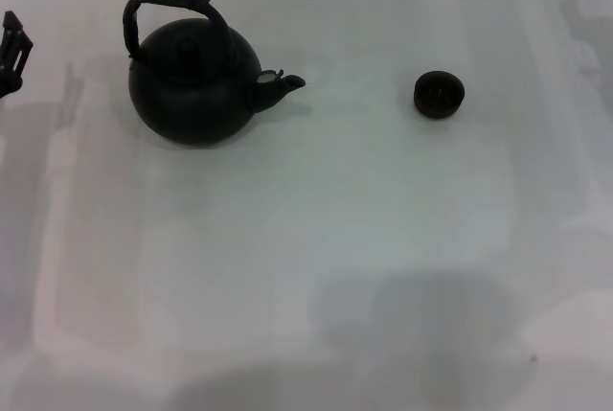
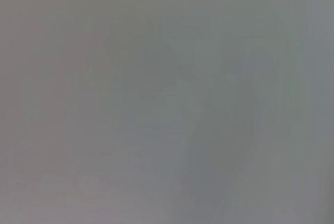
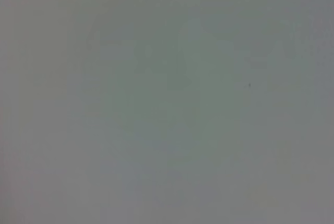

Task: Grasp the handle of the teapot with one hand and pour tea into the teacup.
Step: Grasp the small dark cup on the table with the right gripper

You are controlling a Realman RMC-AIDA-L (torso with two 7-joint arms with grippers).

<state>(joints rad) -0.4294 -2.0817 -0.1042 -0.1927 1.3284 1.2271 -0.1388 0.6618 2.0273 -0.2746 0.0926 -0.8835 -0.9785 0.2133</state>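
The left gripper (image 1: 11,47), barely in view at the table's (image 1: 306,267) left edge with its opening impossible to judge, sits nearest the teapot (image 1: 196,85), whose handle (image 1: 172,9) arches overhead, spout toward the teacup (image 1: 439,94) well to the right.

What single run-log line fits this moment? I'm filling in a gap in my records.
phase: pre-grasp | teapot: upright, handle free, spout toward teacup | left gripper: at table's left edge | right gripper: unseen

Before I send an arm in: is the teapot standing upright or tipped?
Upright. The teapot sits flat on the table, handle arched above it, spout pointing toward the teacup.
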